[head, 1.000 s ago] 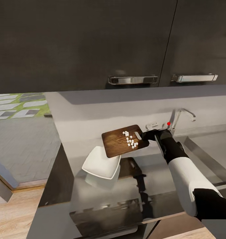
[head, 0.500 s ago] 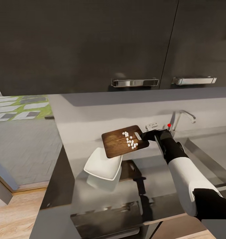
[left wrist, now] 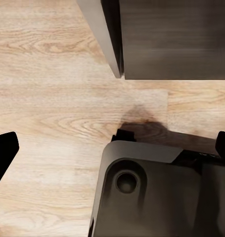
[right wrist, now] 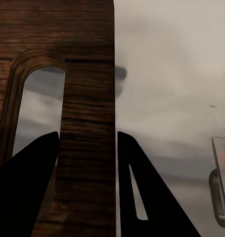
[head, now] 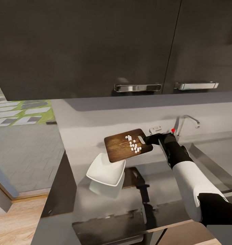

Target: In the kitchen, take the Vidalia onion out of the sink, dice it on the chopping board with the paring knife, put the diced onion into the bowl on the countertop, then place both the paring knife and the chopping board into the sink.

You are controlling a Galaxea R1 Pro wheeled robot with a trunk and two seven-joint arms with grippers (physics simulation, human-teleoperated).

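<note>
The right gripper [head: 149,139] is clamped on the handle end of the chopping board [head: 124,146], 1 finger on each side of the strip of wood beside the slot hole, as the right wrist view shows [right wrist: 87,148]. The board hangs in the air above the countertop [head: 105,200], its far corner over the white bowl [head: 105,170], with the diced onion [head: 133,143] lying in a loose cluster near the handle end. The board looks stiff and flat, so a pinch at 1 end should carry it, though its weight will lever against that grip. The pieces are small, light and unrestrained, likely to slide as soon as it tilts. The left gripper's fingertips [left wrist: 4,153] stand wide apart over wooden floor [left wrist: 53,98], holding nothing.
</note>
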